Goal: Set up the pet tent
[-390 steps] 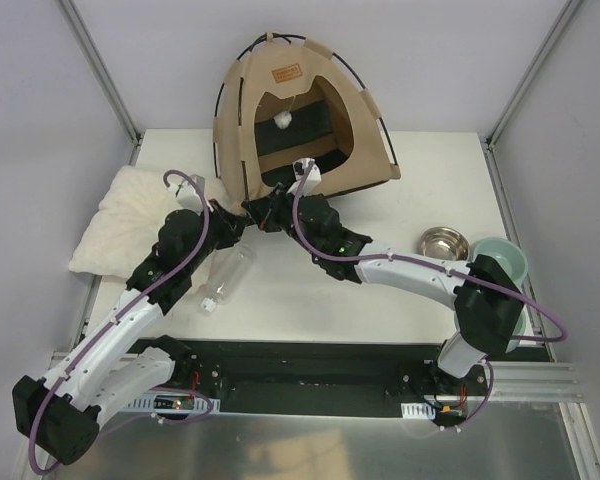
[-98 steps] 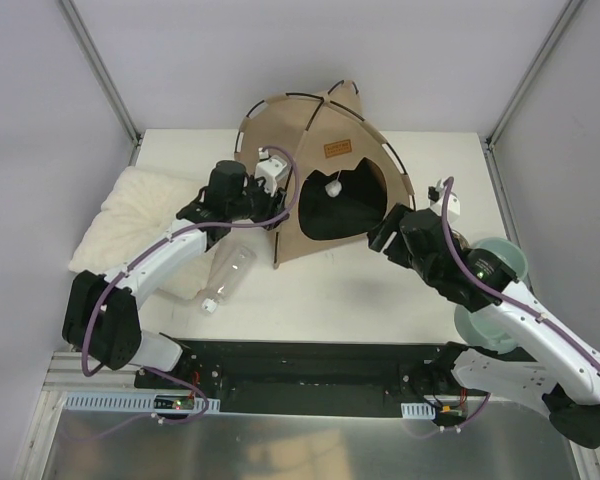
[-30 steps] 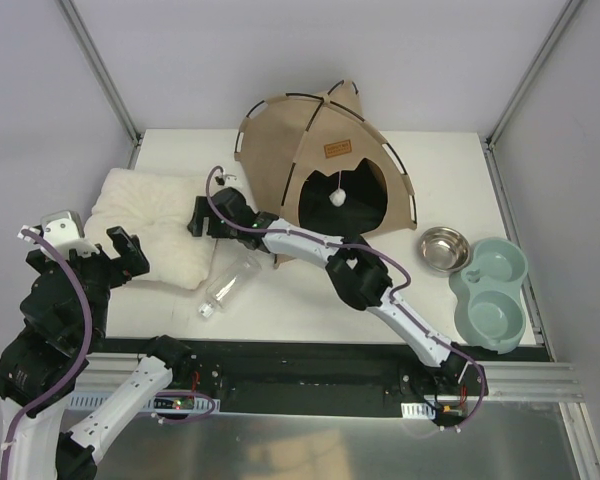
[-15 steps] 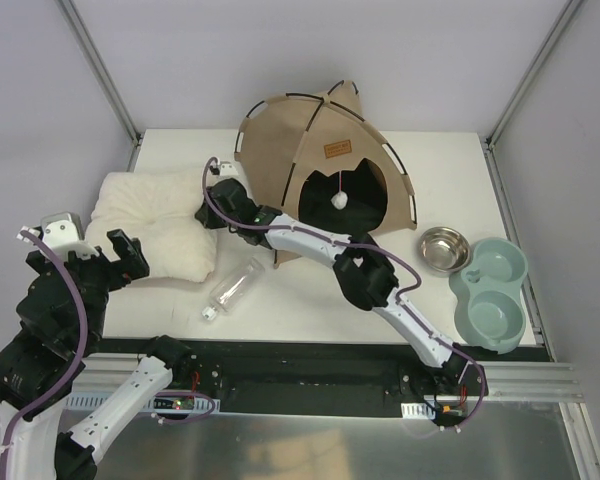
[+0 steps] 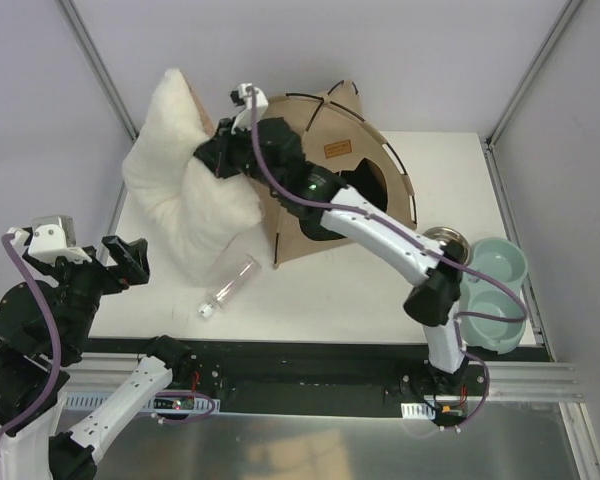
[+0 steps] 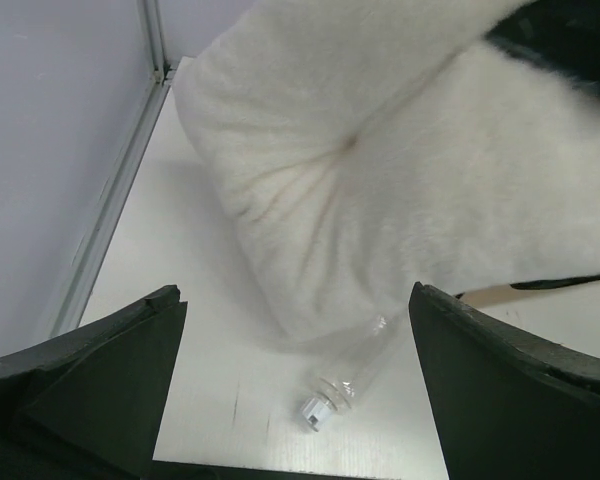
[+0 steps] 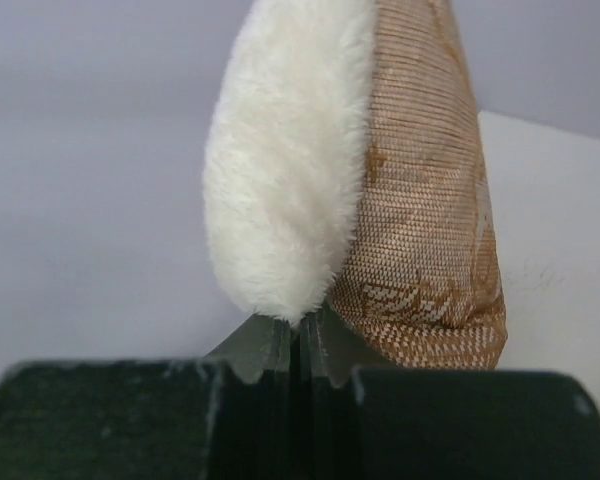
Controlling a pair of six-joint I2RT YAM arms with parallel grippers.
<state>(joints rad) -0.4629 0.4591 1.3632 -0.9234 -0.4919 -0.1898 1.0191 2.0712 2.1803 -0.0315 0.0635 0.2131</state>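
- pet tent [image 5: 380, 160]: arched doorway mostly covered by the right arm [image 5: 380, 232]; lettering on the label [image 5: 337, 149] too small to read.
- pillow [image 6: 410, 180]: cut off by the top and right edges of the left wrist view.
- bottle [image 6: 345, 370]: base end clear of the pillow; outline blurred.
- steel bowl [image 5: 446, 236]: near part behind the right arm.
- left gripper [image 6: 295, 295]: both fingers cut by the bottom edge.

I see the pillow [image 5: 185, 190] left of the pet tent [image 5: 320, 125], the bottle [image 5: 230, 283] before it, and the bowl [image 5: 446, 241] and feeder [image 5: 495, 290] to its right.
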